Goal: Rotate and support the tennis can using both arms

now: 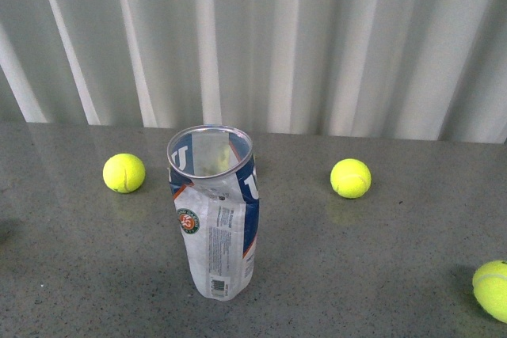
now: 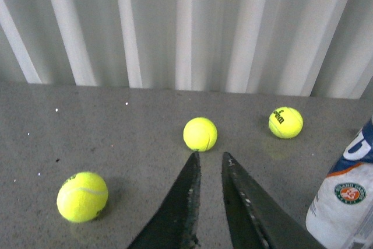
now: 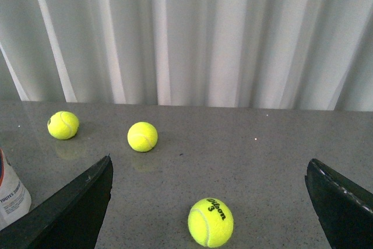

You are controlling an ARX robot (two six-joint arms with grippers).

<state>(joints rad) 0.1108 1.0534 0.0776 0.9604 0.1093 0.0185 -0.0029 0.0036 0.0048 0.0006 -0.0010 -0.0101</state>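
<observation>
Upright on the table (image 1: 79,275), the can (image 1: 215,219) stands untouched among balls (image 1: 124,172). My left gripper (image 2: 210,157) is nearly closed and empty, my right (image 3: 210,170) spread wide. I judge nothing done yet.

tennis can (image 1: 215,227): round green-red logo, barcode, fine print unreadable | nearest tennis ball (image 3: 210,221): "Wilson" over "3" | far tennis ball (image 2: 285,122): black brand print, illegible
</observation>
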